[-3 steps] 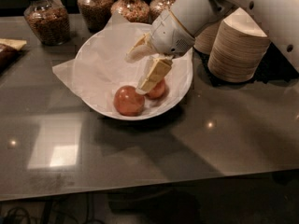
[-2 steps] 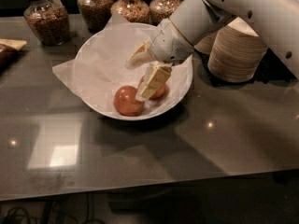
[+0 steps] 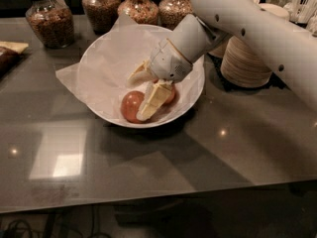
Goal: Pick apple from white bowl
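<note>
Within white bowl (image 3: 191,103), apple (image 3: 130,107), gripper (image 3: 136,97) over it

Looks like a break-room / café snack counter, not a lab. Evidence: dark glossy counter (image 3: 148,177); row of glass jars (image 3: 101,9) w/ nuts/granola along back edge; stack of paper bowls (image 3: 245,58) back-right; white disposable utensils (image 3: 292,1) in back-right corner; paper-lined white bowl (image 3: 104,68) w/ apple (image 3: 131,105) mid-back. Gripper (image 3: 147,88) sits over that bowl, fingers apart.
</note>
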Robot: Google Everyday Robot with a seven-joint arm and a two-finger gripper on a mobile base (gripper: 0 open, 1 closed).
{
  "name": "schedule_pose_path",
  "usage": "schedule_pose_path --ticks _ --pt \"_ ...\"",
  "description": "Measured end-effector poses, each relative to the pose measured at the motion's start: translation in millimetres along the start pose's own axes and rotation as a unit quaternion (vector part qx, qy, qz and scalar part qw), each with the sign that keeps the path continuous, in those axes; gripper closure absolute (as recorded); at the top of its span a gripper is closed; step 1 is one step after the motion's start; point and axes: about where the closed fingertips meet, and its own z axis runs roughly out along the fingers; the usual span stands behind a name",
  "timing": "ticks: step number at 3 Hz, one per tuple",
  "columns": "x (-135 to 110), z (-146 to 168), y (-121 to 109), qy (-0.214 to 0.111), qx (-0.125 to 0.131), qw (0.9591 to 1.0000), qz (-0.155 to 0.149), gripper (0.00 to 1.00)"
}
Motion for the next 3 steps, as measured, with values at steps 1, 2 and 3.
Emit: schedule_pose_path --ticks 1,2,3 --pt "3.3 11.9 -1.2 -0.002 -0.012 0.9999 0.004 0.33" --pt "10.2 22.2 -0.7 0.000 -0.019 0.9997 0.013 0.38" --pt "13.5 25.9 -0.1 0.001 -0.021 0.9996 0.016 0.57"
